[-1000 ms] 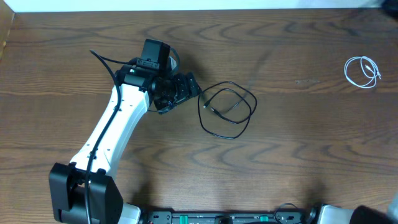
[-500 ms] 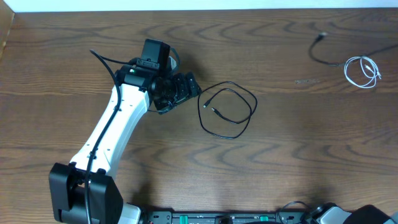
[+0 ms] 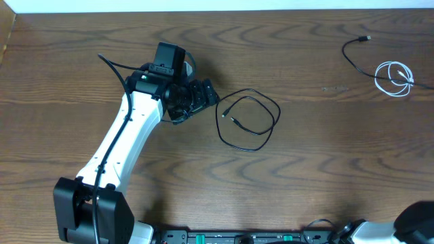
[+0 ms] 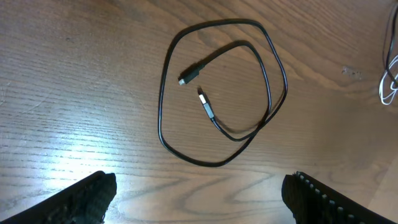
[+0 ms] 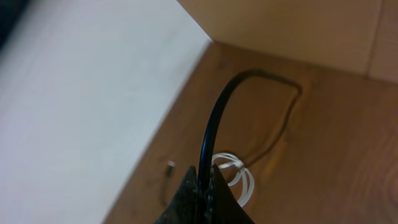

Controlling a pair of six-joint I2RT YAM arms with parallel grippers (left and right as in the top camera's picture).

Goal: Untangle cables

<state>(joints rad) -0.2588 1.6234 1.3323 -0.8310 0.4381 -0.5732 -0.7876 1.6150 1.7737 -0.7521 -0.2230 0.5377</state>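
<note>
— What's different from a second ago?

— A black cable (image 3: 346, 49) has come into the overhead view at the one o'clock corner of the bench (image 3: 305, 169), and its plug (image 3: 367, 38) has since slid on toward three. The left arm (image 3: 129, 135) and its loop haven't budged.

— Who's got it?

— The right claw (image 5: 202, 194), clenched on that cable. From the pinch the cord arcs up and away, then drops to the bench.

— And beyond that?

— It runs right up to the white cable (image 3: 407, 76), coiled at two o'clock. Touching, I'd say; whether it lies over, under or only alongside, I cannot tell.

— So the risk is there.

— Yes. If the pull goes on while the two are in contact, the black strand may drag the white coil with it. Or its free plug may hook a white turn and cinch a new knot. A thin cord in a narrow pinch could also slip out under a sharp tug.

— The other side?

— The left claw (image 3: 202, 93) stands released, holding nothing. At its four o'clock lies the looped black cable (image 4: 161, 106), well apart from the others, with both plugs inside its ring. A strand crosses itself at the ring's four o'clock, and lifting by the wrong strand could tighten that crossing.
</note>
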